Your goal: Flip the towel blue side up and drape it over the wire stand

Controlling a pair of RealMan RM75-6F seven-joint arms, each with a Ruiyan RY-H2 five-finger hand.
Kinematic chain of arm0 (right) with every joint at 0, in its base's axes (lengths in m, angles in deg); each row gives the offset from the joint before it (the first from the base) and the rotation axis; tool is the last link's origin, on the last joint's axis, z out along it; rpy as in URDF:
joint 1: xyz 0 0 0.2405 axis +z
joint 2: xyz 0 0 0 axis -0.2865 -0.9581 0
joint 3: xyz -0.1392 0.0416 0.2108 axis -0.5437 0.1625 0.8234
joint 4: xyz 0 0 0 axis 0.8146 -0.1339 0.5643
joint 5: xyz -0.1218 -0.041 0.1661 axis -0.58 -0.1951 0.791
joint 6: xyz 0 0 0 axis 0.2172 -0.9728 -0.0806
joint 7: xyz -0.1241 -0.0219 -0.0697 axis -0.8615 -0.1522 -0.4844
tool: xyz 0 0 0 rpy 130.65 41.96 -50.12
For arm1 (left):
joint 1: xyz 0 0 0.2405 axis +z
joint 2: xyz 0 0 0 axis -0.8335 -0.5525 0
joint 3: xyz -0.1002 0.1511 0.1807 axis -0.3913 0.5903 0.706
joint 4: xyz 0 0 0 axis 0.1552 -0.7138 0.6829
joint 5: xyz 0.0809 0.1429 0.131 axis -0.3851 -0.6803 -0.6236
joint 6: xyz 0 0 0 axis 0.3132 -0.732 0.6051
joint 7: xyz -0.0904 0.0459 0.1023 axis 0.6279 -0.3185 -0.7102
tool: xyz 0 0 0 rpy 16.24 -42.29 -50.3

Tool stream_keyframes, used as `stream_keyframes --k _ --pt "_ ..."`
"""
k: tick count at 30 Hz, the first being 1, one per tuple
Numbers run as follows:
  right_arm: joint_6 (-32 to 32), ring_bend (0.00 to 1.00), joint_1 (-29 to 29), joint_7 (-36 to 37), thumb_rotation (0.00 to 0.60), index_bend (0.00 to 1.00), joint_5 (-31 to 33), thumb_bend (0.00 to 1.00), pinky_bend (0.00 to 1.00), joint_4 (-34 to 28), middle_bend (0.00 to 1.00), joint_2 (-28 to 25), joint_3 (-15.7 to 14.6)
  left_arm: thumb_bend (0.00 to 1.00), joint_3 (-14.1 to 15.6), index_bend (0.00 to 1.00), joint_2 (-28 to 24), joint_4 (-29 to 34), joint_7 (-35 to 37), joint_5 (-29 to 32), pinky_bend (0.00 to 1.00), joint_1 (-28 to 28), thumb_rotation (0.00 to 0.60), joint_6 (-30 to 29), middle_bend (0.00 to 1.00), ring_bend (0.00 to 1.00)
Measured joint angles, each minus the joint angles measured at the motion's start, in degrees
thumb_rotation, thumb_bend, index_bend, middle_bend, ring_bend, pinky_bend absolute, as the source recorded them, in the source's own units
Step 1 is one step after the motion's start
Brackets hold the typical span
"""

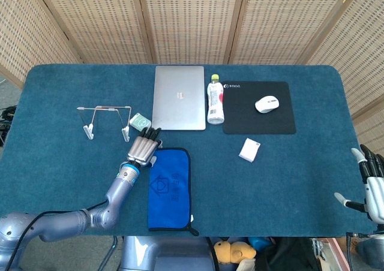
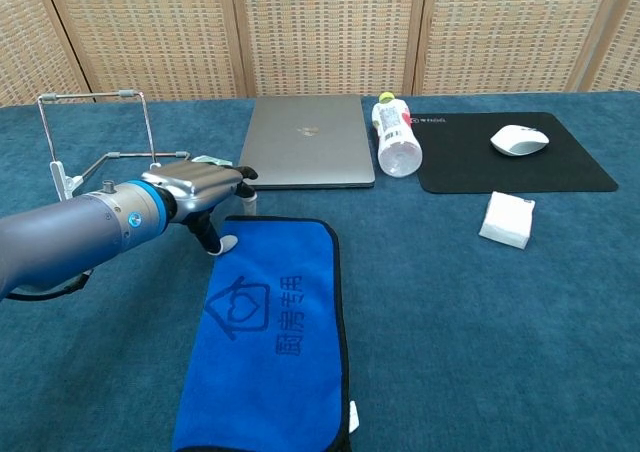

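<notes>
towel point(image 2: 270, 332): soft blue cloth | stand point(image 1: 107, 120): thin shiny wire | laptop point(image 1: 179, 97): smooth grey metal | table point(image 1: 288, 181): fuzzy blue cloth

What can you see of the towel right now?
The towel is a bright blue cloth with dark edging, a printed house-shaped logo and characters, lying flat and blue side up on the table's near edge. A small white tag shows at its near right side. The left hand is at its far left corner; contact is unclear.
</notes>
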Motion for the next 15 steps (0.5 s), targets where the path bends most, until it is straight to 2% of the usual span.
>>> stream_keyframes --k 7,15 --pt "0.11 0.00 -0.13 1.04 0.600 0.00 0.11 0.00 0.00 0.12 0.00 -0.36 0.11 0.41 0.10 0.84 -0.47 1.48 -1.30 1.93 0.00 -0.09 0.600 -1.29 0.00 0.00" --pt "-0.08 0.00 -0.02 0.42 0.600 0.00 0.06 0.00 0.00 0.09 0.00 -0.15 0.01 0.41 -0.29 0.87 -0.15 1.11 0.98 -0.27 0.00 -0.07 0.600 -2.40 0.00 0.00"
